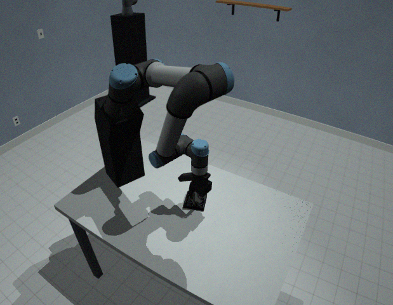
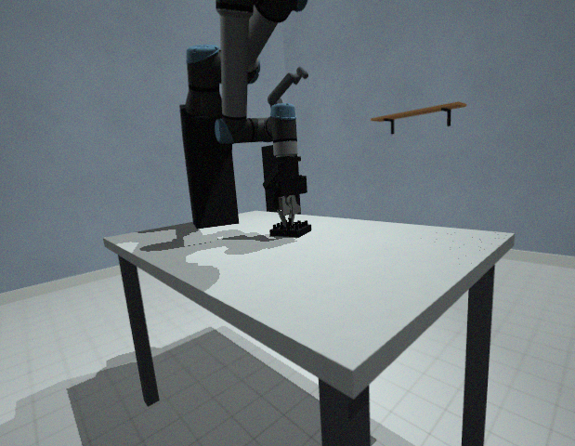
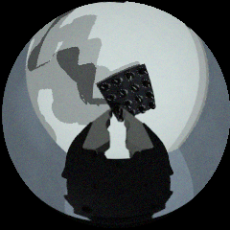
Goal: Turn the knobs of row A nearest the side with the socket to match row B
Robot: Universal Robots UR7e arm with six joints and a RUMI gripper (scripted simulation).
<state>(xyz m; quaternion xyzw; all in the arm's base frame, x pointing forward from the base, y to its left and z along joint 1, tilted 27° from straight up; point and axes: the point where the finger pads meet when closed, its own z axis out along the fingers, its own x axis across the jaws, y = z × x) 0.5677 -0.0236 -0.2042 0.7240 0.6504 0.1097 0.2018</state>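
Observation:
The black knob box [image 1: 193, 208] [image 2: 291, 233] [image 3: 121, 76] sits on the table, turned at an angle in the wrist view. Its upright dark knobs stand in a grid of rows. My gripper [image 1: 197, 201] [image 2: 291, 222] [image 3: 116, 108] points straight down over the box, its fingertips close together with a narrow gap. They are low at a knob near the box's lower-left corner in the wrist view. No knob is plainly seen clamped between them. The knob marks, row letters and socket are too dark and small to read, and the fingers hide part of that corner.
The white table [image 1: 242, 262] [image 2: 349, 297] [image 3: 170, 43] carries the box well inside its edges. The arm's shadow falls beside the box. The black robot pedestal [image 1: 124, 147] [image 2: 208, 177] stands at the table's back left. A wooden shelf [image 1: 255, 4] [image 2: 417, 111] hangs on the wall.

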